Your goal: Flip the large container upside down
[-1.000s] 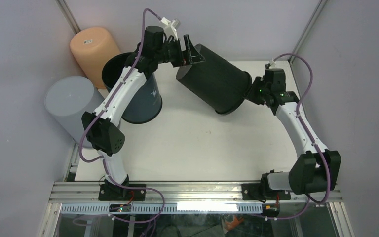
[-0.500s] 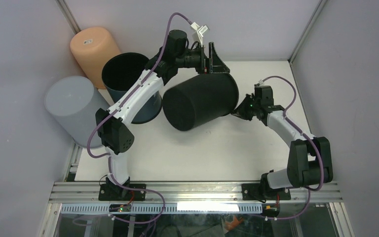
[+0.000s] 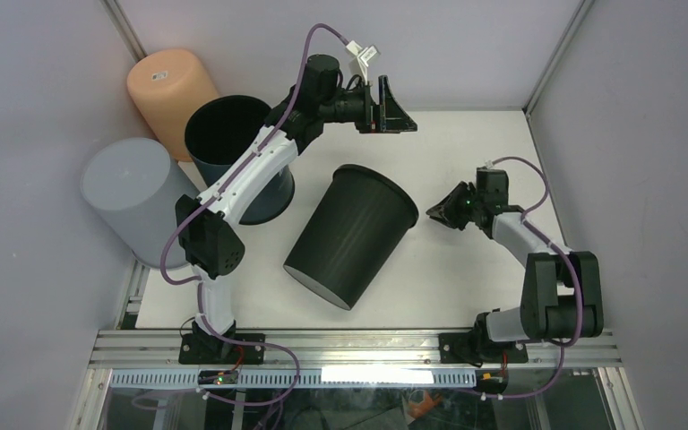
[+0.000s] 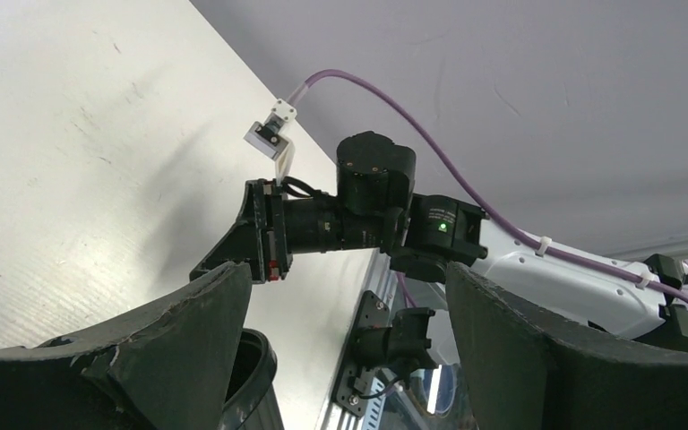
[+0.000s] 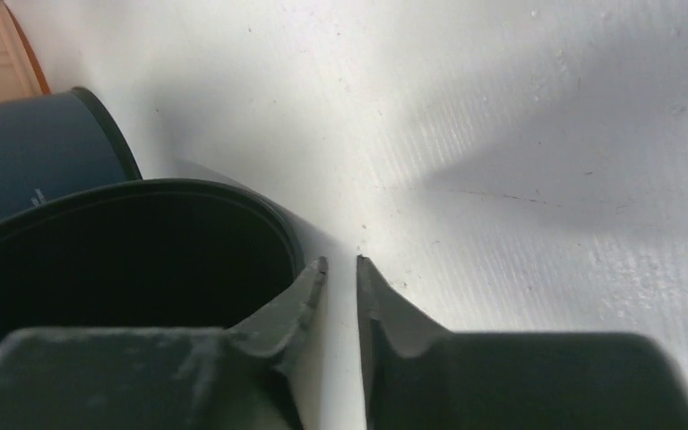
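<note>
The large black container (image 3: 349, 235) lies tilted on its side in the middle of the white table (image 3: 466, 287). Its mouth points to the far right and its base to the near left. No gripper holds it. My left gripper (image 3: 392, 107) is wide open and empty, raised above the table's back edge; in the left wrist view (image 4: 345, 278) the right arm, the table and part of the container's rim show between its fingers. My right gripper (image 3: 437, 215) sits low just right of the container's rim. In the right wrist view (image 5: 340, 262) its jaws are slightly apart with bare table between, beside the container's dark mouth (image 5: 143, 260).
At the back left stand an upside-down orange container (image 3: 172, 85), an upright dark blue container (image 3: 233, 143) and an upside-down grey container (image 3: 130, 193). The blue one also shows in the right wrist view (image 5: 45, 152). Walls close in the back and both sides.
The black container was held up between both grippers. It has since left them and dropped onto the table, mouth toward the right gripper. The right gripper came down and slightly toward the near side.
</note>
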`<action>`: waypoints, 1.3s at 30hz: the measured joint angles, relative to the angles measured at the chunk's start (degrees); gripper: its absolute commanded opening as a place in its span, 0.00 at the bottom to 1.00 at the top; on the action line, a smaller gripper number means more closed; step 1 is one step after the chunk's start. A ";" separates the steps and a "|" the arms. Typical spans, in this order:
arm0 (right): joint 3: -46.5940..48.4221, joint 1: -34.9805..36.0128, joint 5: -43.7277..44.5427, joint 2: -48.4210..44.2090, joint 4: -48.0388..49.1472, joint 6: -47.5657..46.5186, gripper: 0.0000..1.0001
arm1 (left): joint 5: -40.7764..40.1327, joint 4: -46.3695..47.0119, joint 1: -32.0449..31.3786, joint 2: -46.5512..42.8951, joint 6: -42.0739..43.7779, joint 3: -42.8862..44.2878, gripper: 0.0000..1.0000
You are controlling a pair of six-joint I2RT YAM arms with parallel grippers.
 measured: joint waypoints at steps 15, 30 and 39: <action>18.05 0.76 -6.34 -12.74 -7.26 -21.24 0.77 | -5.97 -5.42 4.46 -9.64 6.23 -12.22 0.84; 31.85 16.33 -21.62 8.85 -7.48 -30.29 0.78 | -8.81 -6.45 14.82 -21.35 7.06 -25.27 0.84; 32.17 19.26 -23.78 12.92 -5.05 -27.06 0.39 | -8.76 -6.45 14.58 -21.35 7.04 -25.88 0.84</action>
